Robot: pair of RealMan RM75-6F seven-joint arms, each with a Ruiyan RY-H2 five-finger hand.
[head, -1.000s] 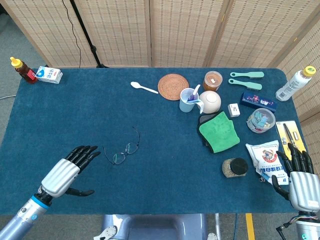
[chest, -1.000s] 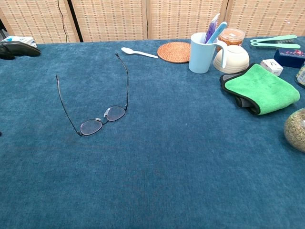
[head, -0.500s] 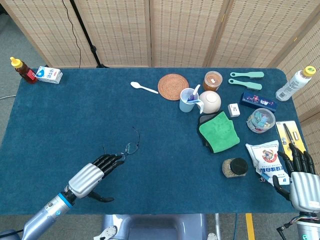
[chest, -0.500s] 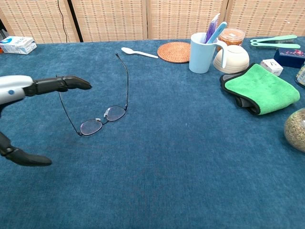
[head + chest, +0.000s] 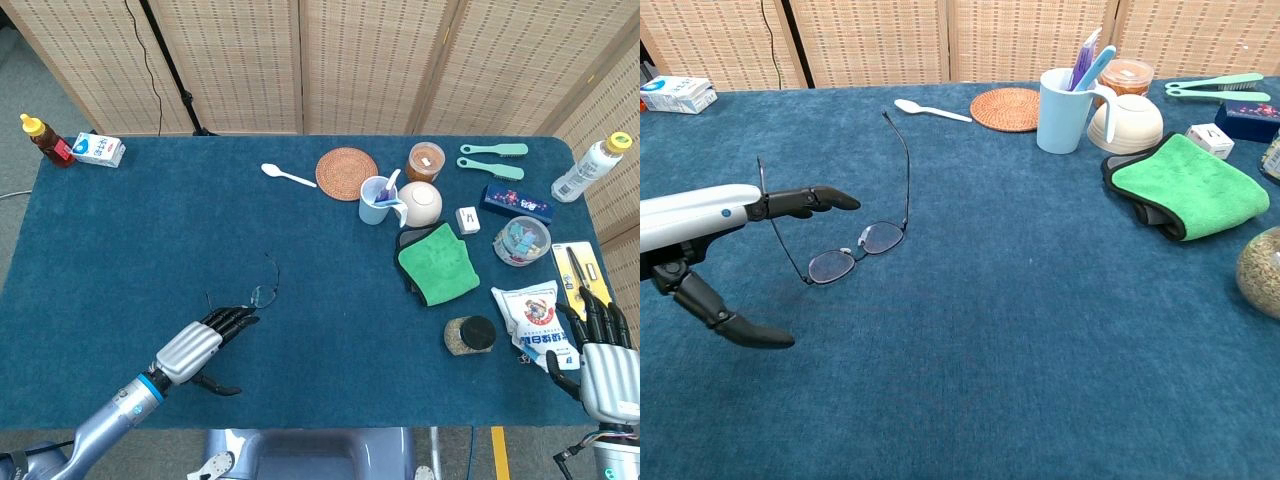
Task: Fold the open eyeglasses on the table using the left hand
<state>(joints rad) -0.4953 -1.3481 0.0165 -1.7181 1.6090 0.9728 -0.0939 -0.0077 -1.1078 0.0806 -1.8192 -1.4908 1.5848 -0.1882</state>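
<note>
Left hand (image 5: 710, 225) spread, holding nothing, fingers over near temple arm of eyeglasses (image 5: 855, 243), thumb low; likely staging to sweep temple inward.

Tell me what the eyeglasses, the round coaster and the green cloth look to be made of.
Eyeglasses: thin dark wire frame, probably metal; clear lenses show the table through them, glass or plastic I cannot tell.
Round coaster: woven straw or rattan by its look, tan with concentric rings, matte.
Green cloth: soft, fuzzy pile like microfiber, folded thick, dark edging.
</note>
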